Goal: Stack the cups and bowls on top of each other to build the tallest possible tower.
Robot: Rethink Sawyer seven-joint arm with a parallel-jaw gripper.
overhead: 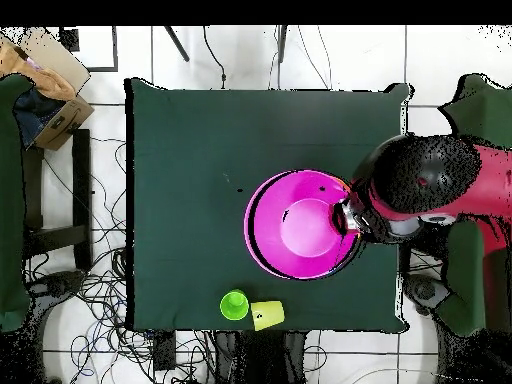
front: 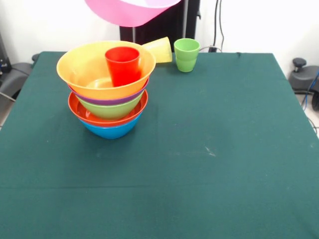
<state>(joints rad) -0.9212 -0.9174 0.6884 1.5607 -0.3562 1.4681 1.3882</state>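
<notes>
Nearest to me in the front view is the bare green table cloth (front: 209,164), with nothing standing on its near half. Behind it, on the left, I see the tower (front: 109,94): a blue bowl (front: 110,131) at the bottom, then the red-orange bowl (front: 84,115), the green bowl (front: 107,108), a thin purple rim (front: 112,101), and the large yellow-orange bowl (front: 79,69) on top. Inside this top bowl the red cup (front: 123,65) stands upright. Further back, near the far edge, the yellow cup (front: 160,49) lies on its side, and the light green cup (front: 186,55) stands upright just beside it. At the top edge hangs the large pink bowl (front: 132,11), lifted above the table. In the overhead view this pink bowl covers the tower, and the gripper (overhead: 347,216) meets its rim on the arm's side. The pincer is closed on the rim, holding the bowl.
</notes>
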